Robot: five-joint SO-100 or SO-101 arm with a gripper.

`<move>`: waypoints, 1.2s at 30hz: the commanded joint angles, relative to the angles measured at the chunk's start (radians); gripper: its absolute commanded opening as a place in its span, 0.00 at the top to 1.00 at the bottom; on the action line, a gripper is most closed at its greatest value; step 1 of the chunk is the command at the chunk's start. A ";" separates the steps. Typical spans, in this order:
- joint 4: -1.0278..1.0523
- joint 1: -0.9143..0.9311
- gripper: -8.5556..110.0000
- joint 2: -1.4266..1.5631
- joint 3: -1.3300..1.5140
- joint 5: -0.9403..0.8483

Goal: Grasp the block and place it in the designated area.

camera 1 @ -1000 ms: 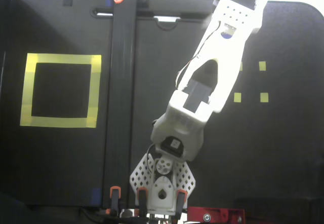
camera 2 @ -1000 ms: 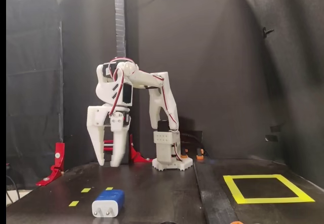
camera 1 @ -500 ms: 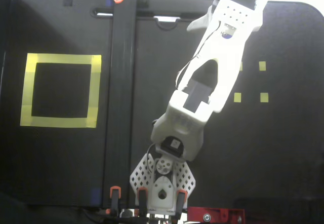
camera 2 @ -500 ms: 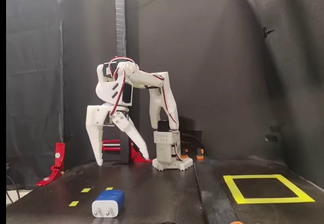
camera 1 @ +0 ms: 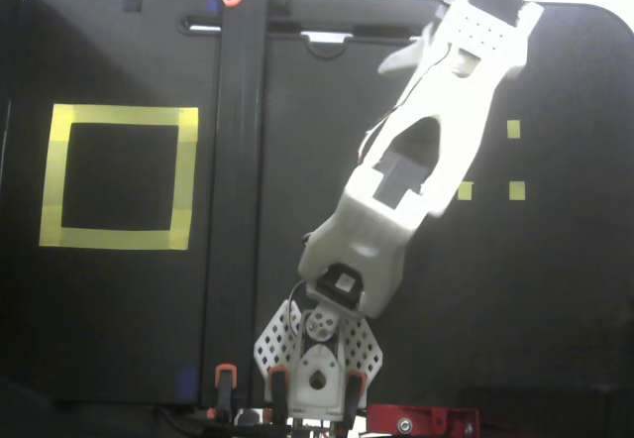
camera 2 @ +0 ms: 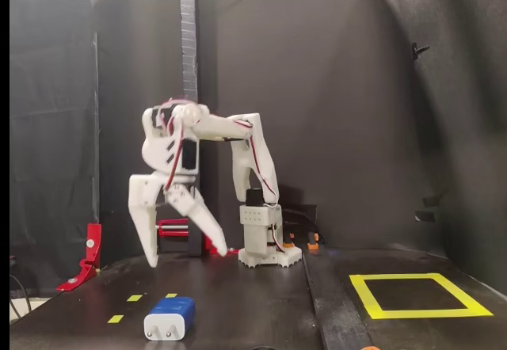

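The dark-blue block [camera 2: 169, 318] lies on the black table near the front, pale prongs towards the camera, in a fixed view seen from the side. My white gripper [camera 2: 186, 256] hangs open and empty above the table, behind the block and apart from it. The yellow tape square [camera 2: 412, 313] with a black inside is far to the right. In a fixed view seen from above, the arm reaches to the upper right with the gripper [camera 1: 433, 20] there. The tape square [camera 1: 119, 116] is at the left, and the block is hidden under the arm.
Small yellow squares [camera 1: 516, 190] mark the table around the block's place; they also show in the side view [camera 2: 135, 297]. A black flat bar lies on the table between the arm and the tape square. A red clamp [camera 2: 89, 255] sits at the left edge.
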 commanded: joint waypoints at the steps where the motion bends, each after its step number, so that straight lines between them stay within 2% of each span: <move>1: -0.034 0.006 0.57 -0.012 -0.041 -0.008; 11: -0.129 0.017 0.57 -0.118 -0.041 -0.008; 36: -0.190 -0.006 0.57 -0.249 -0.041 -0.008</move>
